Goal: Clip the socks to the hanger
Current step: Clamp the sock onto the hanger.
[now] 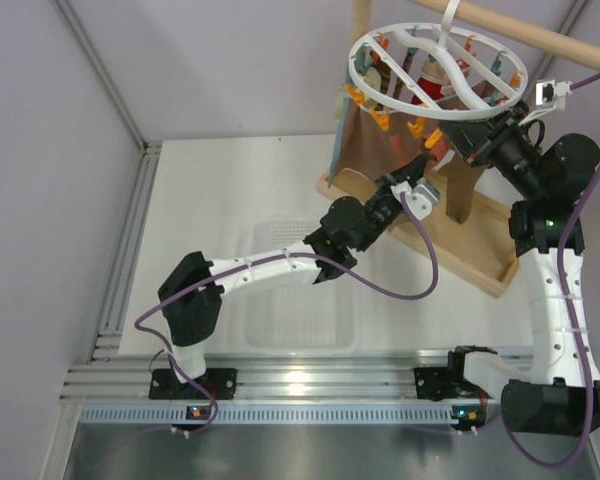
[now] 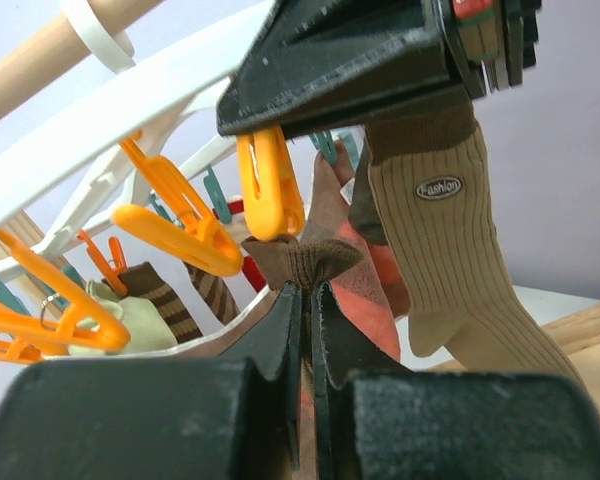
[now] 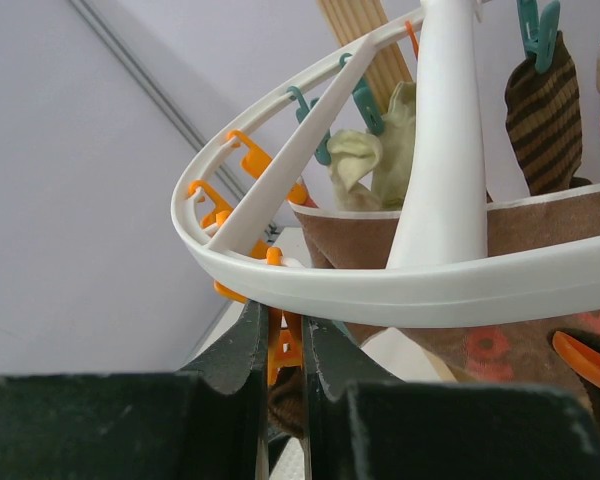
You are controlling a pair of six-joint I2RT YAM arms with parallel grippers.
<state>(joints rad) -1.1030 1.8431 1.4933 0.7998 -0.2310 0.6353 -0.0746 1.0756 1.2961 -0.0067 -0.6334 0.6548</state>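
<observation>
1. Right tool [image 3: 283,320] is clenched on an orange peg [image 2: 270,185] just under the hanger [image 3: 430,285] rim. It is probably squeezing the peg to spread its mouth, but I cannot tell whether the mouth gapes.
2. Left tool [image 2: 307,292] pinches a brown sock [image 2: 305,260] by its bunched cuff, raised just beneath that peg. Held this way, a short firm fold meets the peg.
3. Brown sock: ribbed knit, chocolate, cuff puckered into a small tuft above the tool; the rest is hidden.
4. Tan sock [image 2: 450,250], ribbed with a dark cuff and a "Fashion" label, hangs under the hanger beside the peg. Its clip is hidden.
5. Striped sock [image 3: 545,110] and pale sock [image 3: 375,165] hang elsewhere round the hanger.
</observation>
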